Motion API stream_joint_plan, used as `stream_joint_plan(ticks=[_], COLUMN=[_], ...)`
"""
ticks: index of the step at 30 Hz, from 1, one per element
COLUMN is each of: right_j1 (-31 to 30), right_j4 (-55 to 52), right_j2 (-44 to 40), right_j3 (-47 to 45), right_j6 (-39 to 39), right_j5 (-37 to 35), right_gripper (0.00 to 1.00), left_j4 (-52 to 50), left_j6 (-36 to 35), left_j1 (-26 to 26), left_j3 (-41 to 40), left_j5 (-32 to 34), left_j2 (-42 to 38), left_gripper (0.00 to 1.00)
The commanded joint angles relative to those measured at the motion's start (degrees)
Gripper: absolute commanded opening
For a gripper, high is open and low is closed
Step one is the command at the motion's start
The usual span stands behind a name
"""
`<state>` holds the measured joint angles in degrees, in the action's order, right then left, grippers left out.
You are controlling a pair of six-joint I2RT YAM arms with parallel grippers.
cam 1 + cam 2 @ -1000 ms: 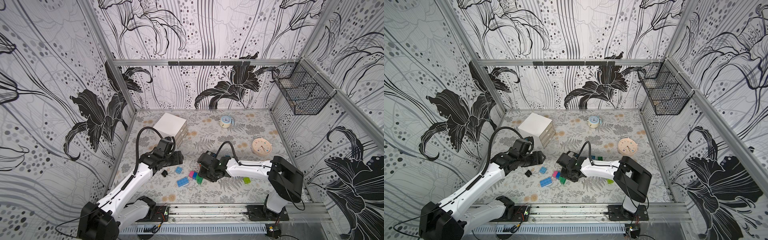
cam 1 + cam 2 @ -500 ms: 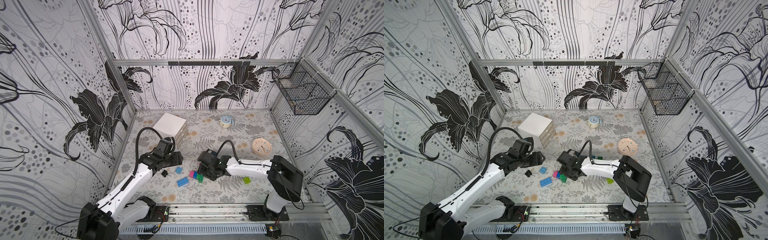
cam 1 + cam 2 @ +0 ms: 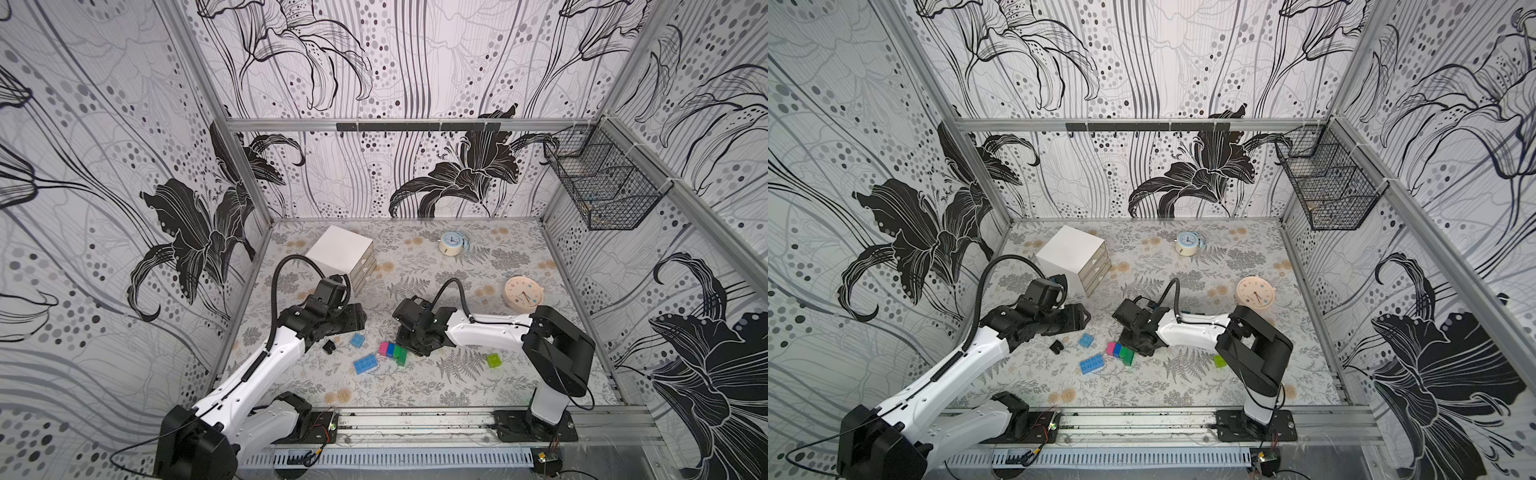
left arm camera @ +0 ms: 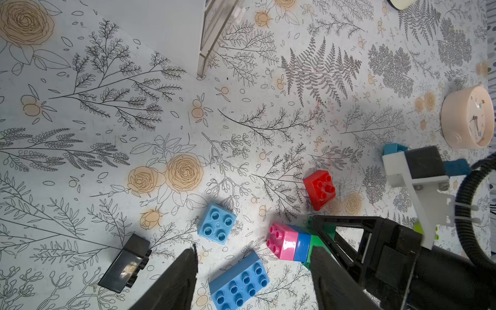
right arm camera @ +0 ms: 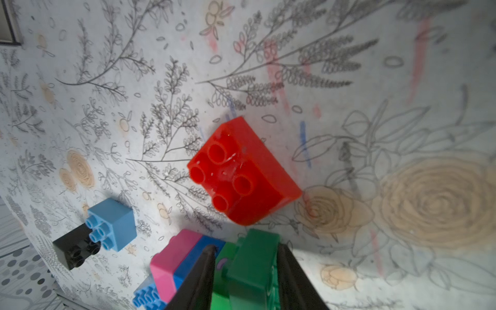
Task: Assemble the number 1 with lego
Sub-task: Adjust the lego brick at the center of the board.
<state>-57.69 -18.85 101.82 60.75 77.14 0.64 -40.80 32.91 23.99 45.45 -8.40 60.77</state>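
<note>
A row of joined lego, pink, blue and dark green (image 3: 392,351), lies on the floral mat. My right gripper (image 5: 245,251) is closing on the dark green brick (image 5: 251,265) at the row's end, with a finger at each side. A red brick (image 5: 241,174) lies just beyond it and is hidden under the arm in both top views. My left gripper (image 4: 253,249) hangs open above the blue oblong brick (image 4: 239,281), apart from it. A light blue square brick (image 4: 217,223), a black brick (image 4: 126,264) and a lime brick (image 3: 493,360) lie loose.
A white drawer box (image 3: 343,253) stands at the back left behind the left arm. A blue clock (image 3: 451,243) stands at the back and a peach clock (image 3: 523,294) at the right. A wire basket (image 3: 602,187) hangs on the right wall.
The right gripper's jaws have closed further around the dark green brick. The brick row stays in nearly the same spot. The left arm has hardly moved.
</note>
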Motion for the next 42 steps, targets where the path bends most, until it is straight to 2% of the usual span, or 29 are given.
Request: stream_joint_plan(ticks=[1,7,13,18,22,26,32,42], right_j1=[0.6,1.0,1.5,2.2,2.8,3.1,3.1,3.2], right_j4=[-1.6,-0.8,1.2,5.4,11.7,18.9,28.4,33.8], right_j2=[1.6,2.7,1.9,0.5,-0.3,-0.1,-0.2,-0.7], right_j3=[1.0,0.8,-0.9,-3.8,-6.5,-9.0,-12.5,-14.6], right_j6=[-0.1,-0.5,-1.4,-3.8,-5.4,-6.2,-6.2,-6.0], right_j5=[0.7,2.1,3.1,5.0,7.2,9.2,11.1,12.8], right_gripper=[0.40,0.34,0.22,0.15,0.12,0.09,0.07,0.07], left_j4=[0.2,0.0,0.1,2.4,3.2,6.5,7.9,16.1], left_j6=[-0.8,-0.9,-1.6,-2.2,-0.7,2.8,6.0,9.9], left_j1=[-0.4,-0.5,-0.5,-0.4,0.6,5.1,6.8,6.8], left_j3=[-0.5,-1.2,-1.5,-2.8,-3.3,-5.5,-7.1,-9.8], left_j5=[-1.2,-2.1,-3.0,-6.4,-11.9,-16.3,-15.7,-17.0], left_j2=[-0.7,-1.1,-2.5,-5.7,-5.3,-3.7,0.3,6.1], left_gripper=[0.70,0.69,0.68,0.69,0.70,0.71,0.73,0.75])
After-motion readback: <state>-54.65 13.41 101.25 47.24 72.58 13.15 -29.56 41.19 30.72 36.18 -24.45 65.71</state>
